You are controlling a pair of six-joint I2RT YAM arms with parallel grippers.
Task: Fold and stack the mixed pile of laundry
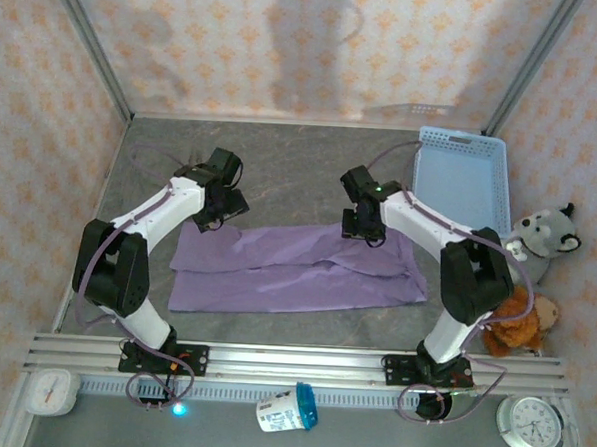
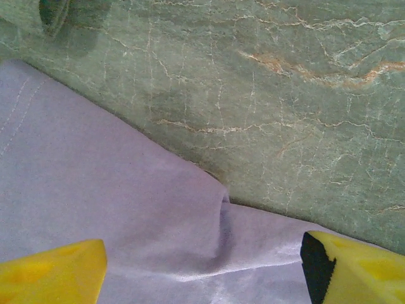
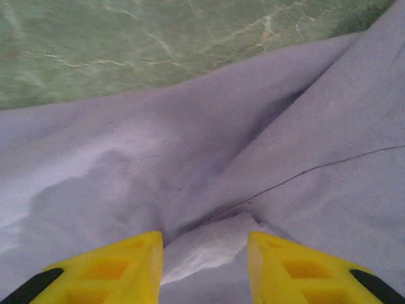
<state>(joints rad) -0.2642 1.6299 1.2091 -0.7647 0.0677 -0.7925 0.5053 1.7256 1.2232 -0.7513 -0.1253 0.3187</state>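
Note:
From the laundry pile, a lavender-purple T-shirt (image 1: 296,268) lies folded into a wide band across the middle of the dark marbled table (image 1: 281,173). My left gripper (image 1: 224,212) hovers over the shirt's far left edge. Its yellow fingers are spread wide above the cloth (image 2: 126,209), with nothing between them (image 2: 202,266). My right gripper (image 1: 363,230) is at the shirt's far edge, right of centre. Its jaws stand apart (image 3: 204,253), straddling a raised fold of the shirt (image 3: 209,250) without pinching it.
A light blue lattice basket (image 1: 461,177) stands at the back right. A grey wolf toy (image 1: 543,234) and a brown plush (image 1: 519,320) lie by the right wall. Patterned walls enclose the table. A cup (image 1: 289,408) and a clock (image 1: 531,424) sit before the rail.

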